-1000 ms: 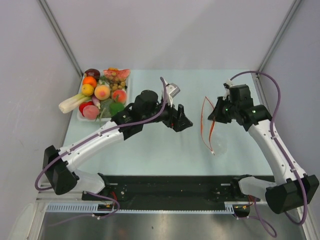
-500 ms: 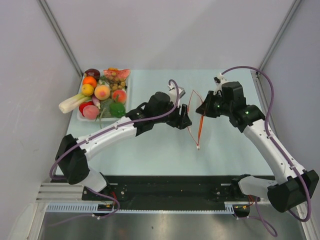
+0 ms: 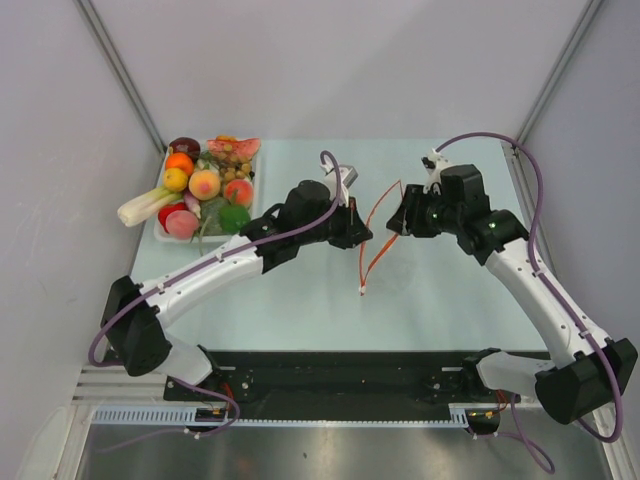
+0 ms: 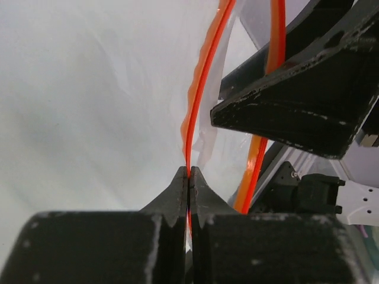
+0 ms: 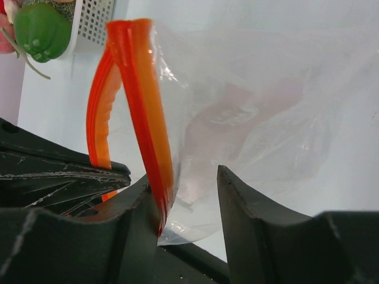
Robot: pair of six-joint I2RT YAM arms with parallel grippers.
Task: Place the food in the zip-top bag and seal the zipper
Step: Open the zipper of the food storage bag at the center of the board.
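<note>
The food (image 3: 205,190) is heaped in a white tray (image 3: 259,192) at the back left. The zip-top bag (image 3: 405,265) hangs clear and crinkly between the two arms at mid-table, its mouth apart. My left gripper (image 4: 189,173) is shut on one orange strip of the zipper (image 4: 204,77). The other strip (image 5: 142,100) leans against the inner face of one finger of my right gripper (image 5: 183,176), which is open around the bag's edge (image 5: 254,118). In the overhead view the zipper (image 3: 372,255) runs down between the left gripper (image 3: 362,232) and the right gripper (image 3: 398,220).
A green toy pepper (image 5: 41,29) and the tray's mesh wall show at the top left of the right wrist view. The right gripper's dark finger (image 4: 296,112) hangs close in front of the left wrist camera. Grey walls enclose the table.
My left gripper has closed on one zipper strip and the right gripper has opened from shut. The bag and the right gripper have shifted left.
</note>
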